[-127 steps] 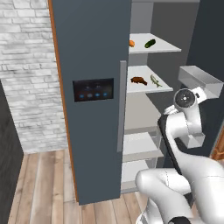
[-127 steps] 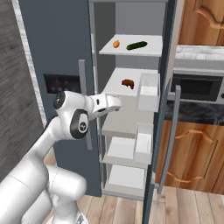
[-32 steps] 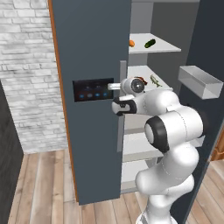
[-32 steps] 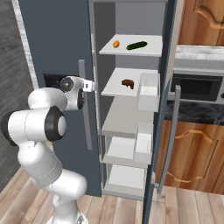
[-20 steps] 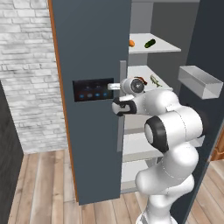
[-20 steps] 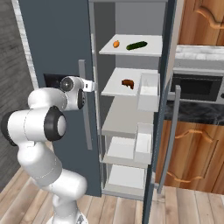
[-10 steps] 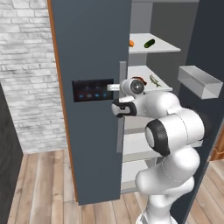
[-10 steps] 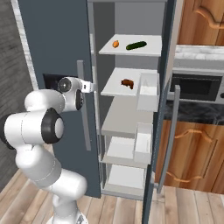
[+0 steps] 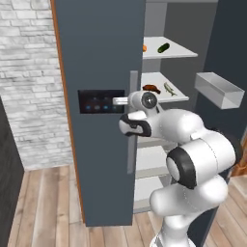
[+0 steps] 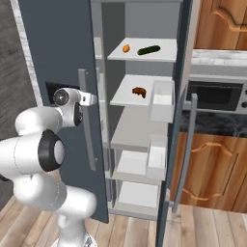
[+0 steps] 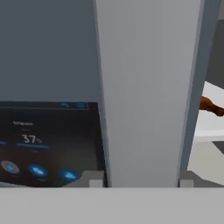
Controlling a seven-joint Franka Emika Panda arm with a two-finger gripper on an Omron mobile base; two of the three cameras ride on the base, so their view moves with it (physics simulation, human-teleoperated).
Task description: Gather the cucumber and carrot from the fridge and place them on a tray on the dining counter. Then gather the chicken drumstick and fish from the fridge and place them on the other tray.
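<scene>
Left base view: white two-finger gripper point(image 9: 129, 101) set at the pale grey vertical door handle point(image 9: 131, 144) of the dark grey fridge door point(image 9: 96, 48), beside the black touch panel point(image 9: 99, 101). On the top shelf, far right: small orange carrot point(image 9: 144, 48) left of the green cucumber point(image 9: 163, 48). One shelf lower: brown chicken drumstick point(image 9: 151, 88) left of the slim grey fish point(image 9: 168, 88). Fish hidden from the right base view; there, a black microwave point(image 10: 212, 96) at far right. Hand view: fingertips point(image 11: 96, 180) flanking the handle on both sides; clamped or merely close, cannot tell. Drumstick visible past the handle's right edge. Open room between door edge and shelves; white door bin point(image 9: 219, 89) projecting at right. Readable on the panel: "37".
</scene>
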